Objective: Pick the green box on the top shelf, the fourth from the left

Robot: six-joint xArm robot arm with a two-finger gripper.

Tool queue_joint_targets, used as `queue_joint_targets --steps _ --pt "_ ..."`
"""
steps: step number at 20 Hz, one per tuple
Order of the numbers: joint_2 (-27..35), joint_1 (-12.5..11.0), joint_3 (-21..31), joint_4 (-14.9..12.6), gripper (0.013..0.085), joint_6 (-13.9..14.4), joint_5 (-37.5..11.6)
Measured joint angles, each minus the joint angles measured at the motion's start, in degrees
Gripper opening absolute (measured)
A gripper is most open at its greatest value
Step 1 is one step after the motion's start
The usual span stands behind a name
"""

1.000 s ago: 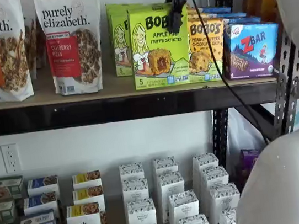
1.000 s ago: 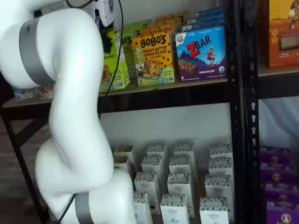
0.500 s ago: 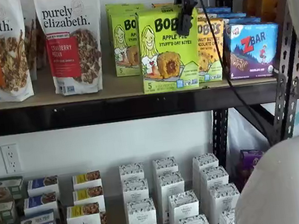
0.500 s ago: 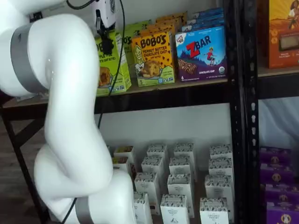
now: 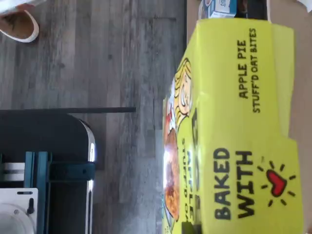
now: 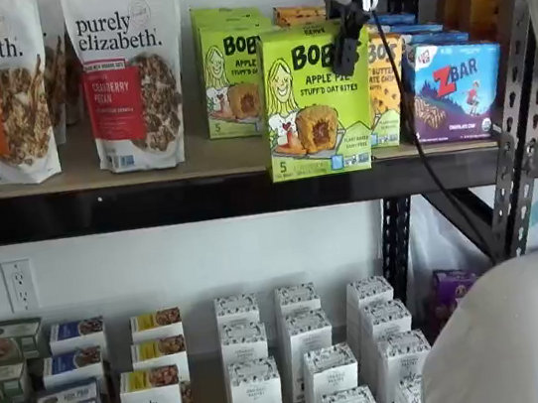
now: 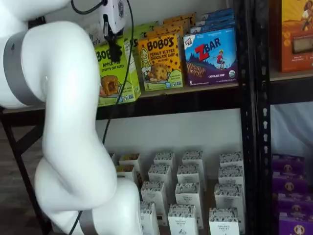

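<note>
The gripper [image 6: 344,56], a white body with two black fingers, hangs from the top edge of both shelf views, right of centre in one and upper left in the other [image 7: 114,50], its fingers pinched shut on the top of the green box [image 6: 315,100], a lime-green upright carton printed "BOBO'S Apple Pie Stuff'd Oat Bites" with a cartoon blonde girl and a filled oat bite. A black cable [image 6: 420,150] trails down beside the fingers.

The green box [image 7: 113,73] stands at the front edge of the top shelf [image 6: 149,200], a long tan board with a thick black metal front rail; its base overlaps the rail, though whether it rests on the board or hangs just clear of it is hard to tell. In the wrist view the same carton [image 5: 234,136] fills the right side, turned sideways, with "BAKED WITH" and a red heart on its top panel, above grey wood flooring [image 5: 126,63].

Just behind and left of the held carton stands a second lime-green Bobo's carton [image 6: 230,82]. To its right sit a yellow-orange Bobo's peanut butter carton [image 7: 160,61] and a blue-purple ZBar box [image 6: 454,90]. Further left are two white Purely Elizabeth granola pouches [image 6: 126,76].
</note>
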Motion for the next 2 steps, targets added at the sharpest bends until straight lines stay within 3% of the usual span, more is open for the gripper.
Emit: queue_joint_targets --steps 2 --pt "-0.67 -0.35 0.91 0.21 0.025 -0.33 -0.46"
